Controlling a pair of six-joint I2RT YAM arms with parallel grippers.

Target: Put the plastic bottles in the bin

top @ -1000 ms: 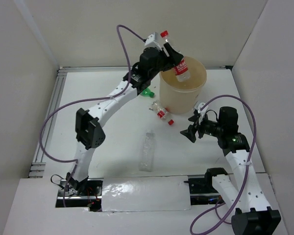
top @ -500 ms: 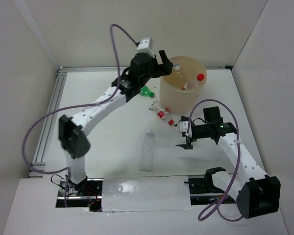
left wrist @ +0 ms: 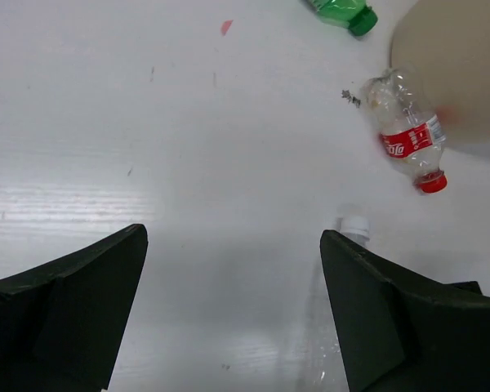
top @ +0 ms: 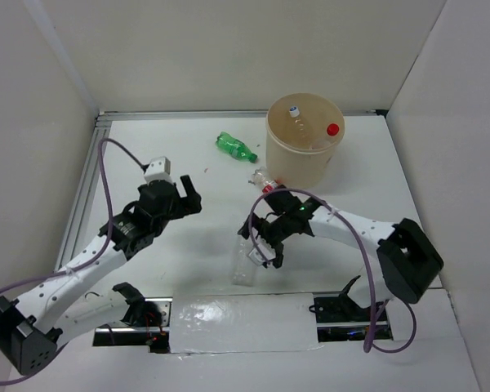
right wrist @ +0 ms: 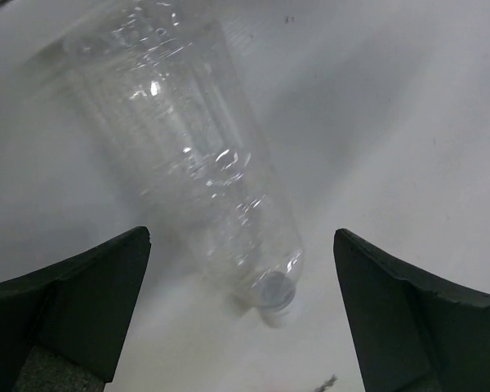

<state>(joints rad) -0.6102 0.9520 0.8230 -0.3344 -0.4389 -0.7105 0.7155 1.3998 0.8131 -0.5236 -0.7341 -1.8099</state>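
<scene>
The tan bin (top: 304, 162) stands at the back right with two bottles inside, one red-capped (top: 333, 129). A green bottle (top: 234, 147) lies left of it. A red-label bottle (top: 264, 185) lies at its base. A clear bottle (top: 244, 261) lies near the table's middle front. My right gripper (top: 262, 239) is open over its cap end; the right wrist view shows the clear bottle (right wrist: 184, 135) pointing between the fingers. My left gripper (top: 185, 196) is open and empty, left of the bottles. Its view shows the green bottle (left wrist: 343, 11), the red-label bottle (left wrist: 407, 135) and the bin (left wrist: 461, 69).
White walls enclose the table on three sides. A metal rail (top: 86, 192) runs along the left edge. Purple cables loop off both arms. A foil-covered strip (top: 241, 322) lies at the near edge between the arm bases.
My left arm let a red-label bottle fall into the bin, then drew back to the table's left middle. My right arm swung left, down over the clear bottle.
</scene>
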